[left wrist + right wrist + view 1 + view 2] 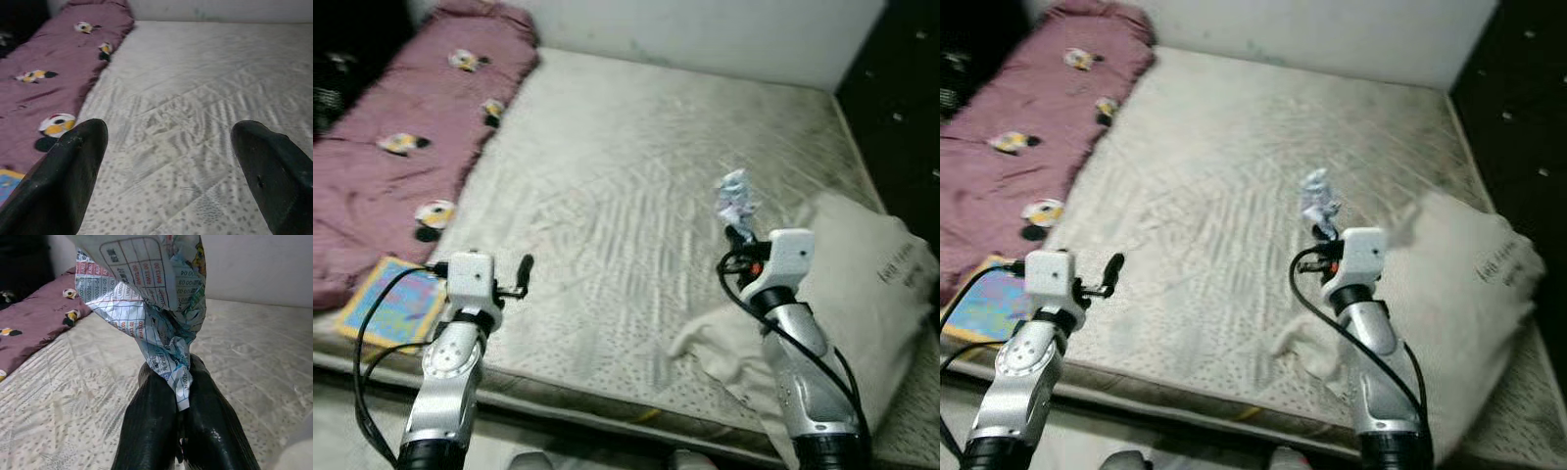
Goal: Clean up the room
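Observation:
A crumpled sheet of printed paper (735, 200) is pinched between the two black fingers (151, 426) of my right gripper (738, 233), held up above the bare mattress (636, 186). In the right wrist view the paper (146, 289) stands up out of the shut fingertips. My left gripper (523, 277) hovers over the mattress's near left part, its fingers (68, 176) spread wide with nothing between them.
A maroon blanket with cartoon prints (411, 137) lies along the mattress's left side. A colourful book (396, 305) sits at the near left corner. A cream pillow or bag (862, 294) rests at the near right, beside dark furniture (901, 88). A white wall stands beyond.

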Controlling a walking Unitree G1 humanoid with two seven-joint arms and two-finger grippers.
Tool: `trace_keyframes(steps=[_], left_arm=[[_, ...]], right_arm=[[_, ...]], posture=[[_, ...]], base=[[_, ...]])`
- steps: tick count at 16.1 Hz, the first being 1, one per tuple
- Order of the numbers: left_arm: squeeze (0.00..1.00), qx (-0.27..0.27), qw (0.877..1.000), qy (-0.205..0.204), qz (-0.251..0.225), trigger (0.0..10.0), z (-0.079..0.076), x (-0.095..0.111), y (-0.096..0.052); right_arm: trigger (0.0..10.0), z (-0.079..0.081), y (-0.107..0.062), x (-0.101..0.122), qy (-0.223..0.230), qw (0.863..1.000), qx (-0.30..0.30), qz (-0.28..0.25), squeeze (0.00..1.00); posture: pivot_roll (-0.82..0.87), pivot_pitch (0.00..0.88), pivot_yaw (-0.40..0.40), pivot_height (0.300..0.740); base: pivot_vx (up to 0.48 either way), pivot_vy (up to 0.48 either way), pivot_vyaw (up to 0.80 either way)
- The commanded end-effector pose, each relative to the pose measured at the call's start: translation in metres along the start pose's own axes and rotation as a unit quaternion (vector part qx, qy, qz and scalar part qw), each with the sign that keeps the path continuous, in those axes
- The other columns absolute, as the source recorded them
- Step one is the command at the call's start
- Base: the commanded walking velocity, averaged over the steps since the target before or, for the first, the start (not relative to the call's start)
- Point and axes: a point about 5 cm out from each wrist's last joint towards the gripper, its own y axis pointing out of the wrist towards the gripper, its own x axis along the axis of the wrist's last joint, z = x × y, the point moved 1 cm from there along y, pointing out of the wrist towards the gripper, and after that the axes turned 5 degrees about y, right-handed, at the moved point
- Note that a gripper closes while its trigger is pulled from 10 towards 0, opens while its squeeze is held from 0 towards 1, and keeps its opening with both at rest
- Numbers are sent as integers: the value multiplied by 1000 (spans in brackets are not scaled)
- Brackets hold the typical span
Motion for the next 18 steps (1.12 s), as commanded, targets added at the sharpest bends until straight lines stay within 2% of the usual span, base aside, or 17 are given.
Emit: trace_keyframes(steps=[1,3,7,18], left_arm=[[0,-12,1000,-3,8,10000,-4,-2,0],[0,-12,1000,-4,8,10000,-4,-2,0],[0,-11,1000,-6,7,10000,-3,-2,0],[0,-12,1000,-9,10,10000,-5,-3,0]], right_arm=[[10000,-7,-2,-1,1,1000,-14,4,0],[10000,-8,-2,-3,-3,1000,-16,7,0],[10000,-8,-2,-4,-3,1000,-15,10,0],[10000,-8,-4,-9,-10,1000,-13,18,0]], posture=[[-36,31,-38,740],[-36,31,-38,740],[-33,32,-40,740],[-33,30,-41,740]], base=[[0,0,-800],[0,0,-800],[0,416,-684],[0,441,0]])
